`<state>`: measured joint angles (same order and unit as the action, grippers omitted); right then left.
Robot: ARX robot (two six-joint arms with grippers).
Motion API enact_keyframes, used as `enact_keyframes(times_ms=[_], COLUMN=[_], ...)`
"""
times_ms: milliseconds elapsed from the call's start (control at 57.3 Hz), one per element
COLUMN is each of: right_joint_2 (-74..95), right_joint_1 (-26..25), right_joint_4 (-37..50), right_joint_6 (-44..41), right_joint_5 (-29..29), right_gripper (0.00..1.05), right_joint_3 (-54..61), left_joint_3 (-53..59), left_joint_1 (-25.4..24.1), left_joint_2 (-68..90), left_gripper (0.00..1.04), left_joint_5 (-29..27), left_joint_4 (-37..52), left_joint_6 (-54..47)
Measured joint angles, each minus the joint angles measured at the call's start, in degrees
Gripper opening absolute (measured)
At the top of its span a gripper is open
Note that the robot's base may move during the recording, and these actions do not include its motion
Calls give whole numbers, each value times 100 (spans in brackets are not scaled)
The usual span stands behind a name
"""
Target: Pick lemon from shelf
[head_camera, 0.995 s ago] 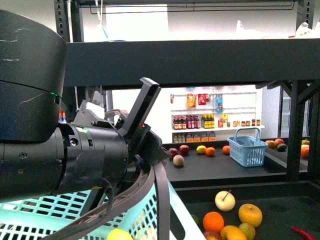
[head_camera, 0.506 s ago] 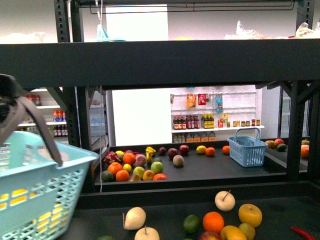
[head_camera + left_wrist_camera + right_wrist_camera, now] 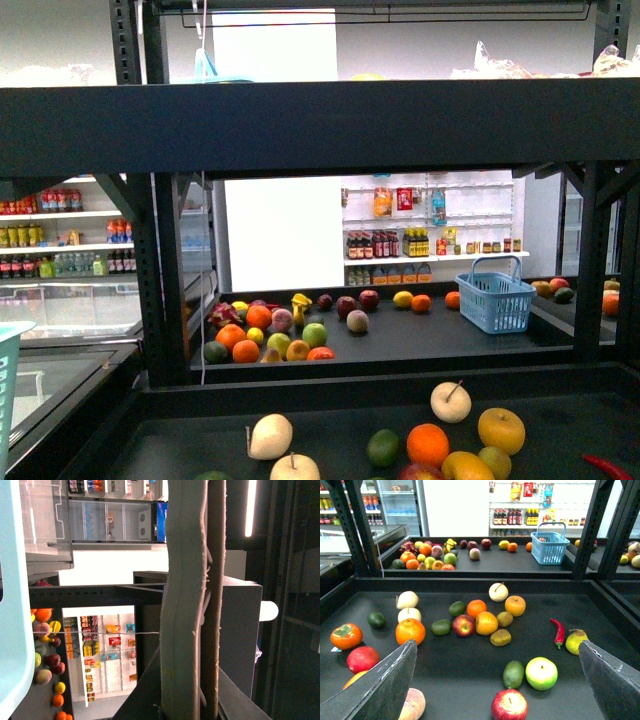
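The right gripper [image 3: 497,682] is held wide open and empty above the near deck of the shelf [image 3: 350,125]. The left gripper's opening cannot be told. The lemon [image 3: 403,299] is seen on the far deck, just beside an orange [image 3: 421,303].

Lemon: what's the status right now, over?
Right gripper open, empty, above the shelf deck. Left gripper's jaws unseen; basket handle fills its view. Likely lemon untouched, other fruit crowding it.

The right gripper [image 3: 495,680] hung wide open over the shelf [image 3: 600,610] deck. Bare deck lay at the lower middle of its view, between a red apple [image 3: 509,705] and a peach [image 3: 412,704]. Fruit crowded the centre; black posts [image 3: 355,527] flanked both sides.
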<state>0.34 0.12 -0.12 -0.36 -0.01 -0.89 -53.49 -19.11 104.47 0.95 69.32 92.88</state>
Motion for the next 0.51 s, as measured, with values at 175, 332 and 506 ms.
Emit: enact_keyframes(times_ms=[175, 332, 506], right_joint_2=[0, -2, -2], right_joint_1=[0, 0, 0], right_joint_4=[0, 0, 0], right_joint_6=[-2, 0, -2], right_joint_5=[0, 0, 0], right_gripper=[97, 97, 97], right_joint_3=[0, 0, 0], left_joint_3=[0, -7, 22], left_joint_1=[-192, -365, -455], left_joint_2=[216, 374, 645], left_gripper=[10, 10, 10], left_joint_5=[96, 120, 142], left_joint_4=[337, 544, 796], left_joint_6=[192, 210, 210])
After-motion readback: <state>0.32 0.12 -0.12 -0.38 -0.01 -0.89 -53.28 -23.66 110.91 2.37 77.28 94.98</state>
